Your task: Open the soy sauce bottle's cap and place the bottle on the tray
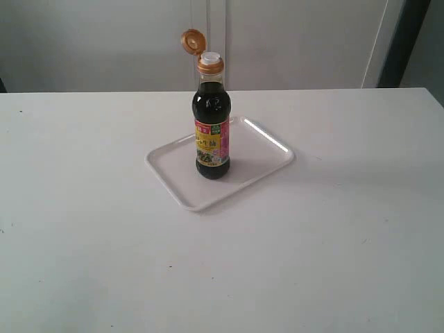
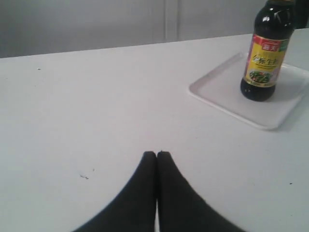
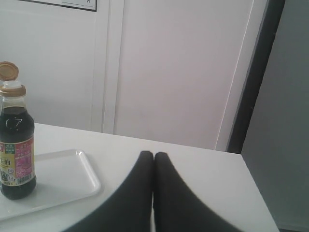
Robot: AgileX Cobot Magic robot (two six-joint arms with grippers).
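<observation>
I see the soy sauce bottle (image 1: 211, 132) upright near the middle of the tray (image 1: 262, 164), its cap (image 1: 193, 40) flipped back on the hinge, so both steps look done. My left gripper (image 2: 156, 153) and right gripper (image 3: 153, 154) have fingers pressed together, empty, well clear above the table (image 1: 333, 243).

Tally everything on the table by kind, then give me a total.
Soy sauce bottle, upright on the tray, its cap flipped open: 1
White tray: 1
Total: 2 things on the white table
The left gripper and right gripper are both shut and hold nothing.
</observation>
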